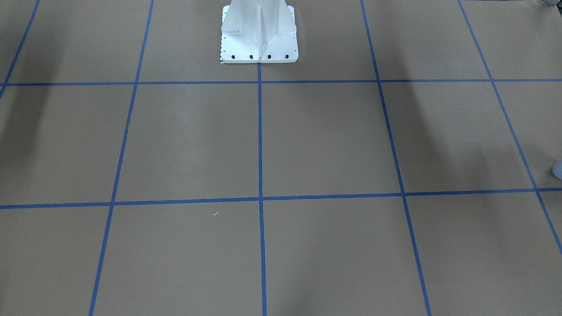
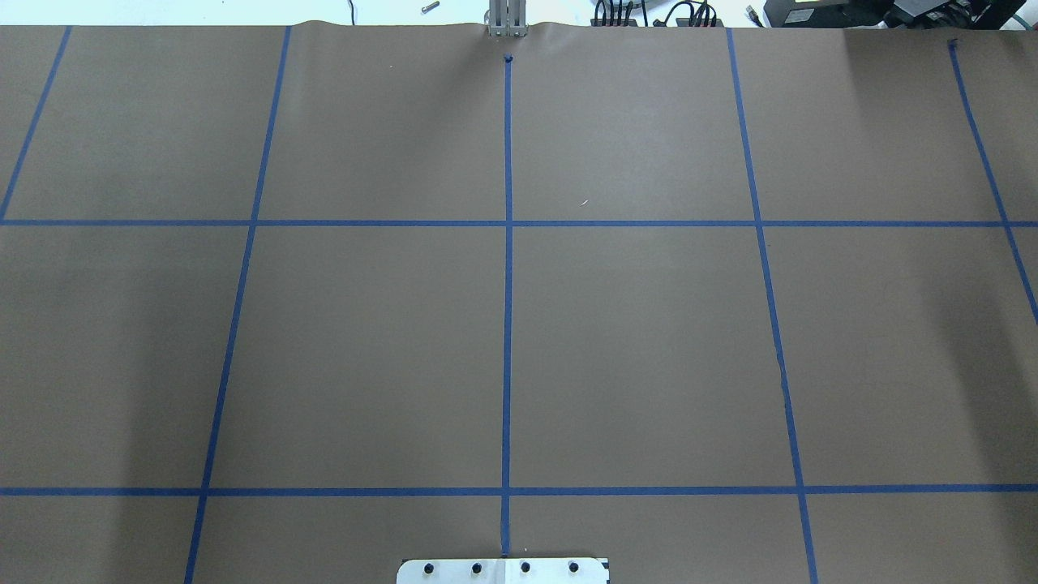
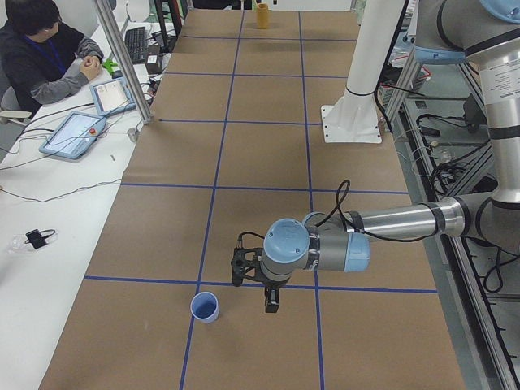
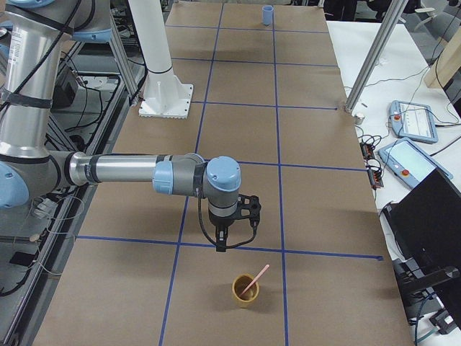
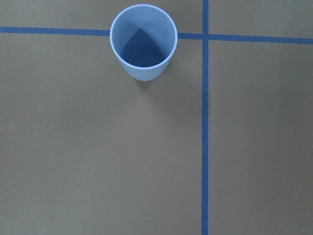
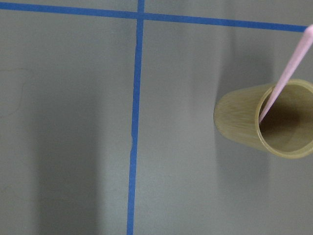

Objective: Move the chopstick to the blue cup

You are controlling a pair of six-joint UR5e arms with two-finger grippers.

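The blue cup (image 5: 143,41) stands upright and empty on the brown table by a crossing of blue tape lines; it also shows in the exterior left view (image 3: 205,307) and at the edge of the front view (image 1: 558,169). My left gripper (image 3: 270,306) hangs just beside it, apart; I cannot tell if it is open. A pink chopstick (image 6: 286,78) leans in a tan cup (image 6: 281,122) at the other end of the table (image 4: 245,290). My right gripper (image 4: 220,246) hangs close by that cup, apart; I cannot tell if it is open.
The robot's white pedestal (image 1: 259,39) stands at the middle of the table's robot side. An operator (image 3: 41,49) sits at a side table with tablets (image 3: 73,134). A laptop (image 4: 425,216) and a pendant (image 4: 414,119) lie beyond the table's far edge.
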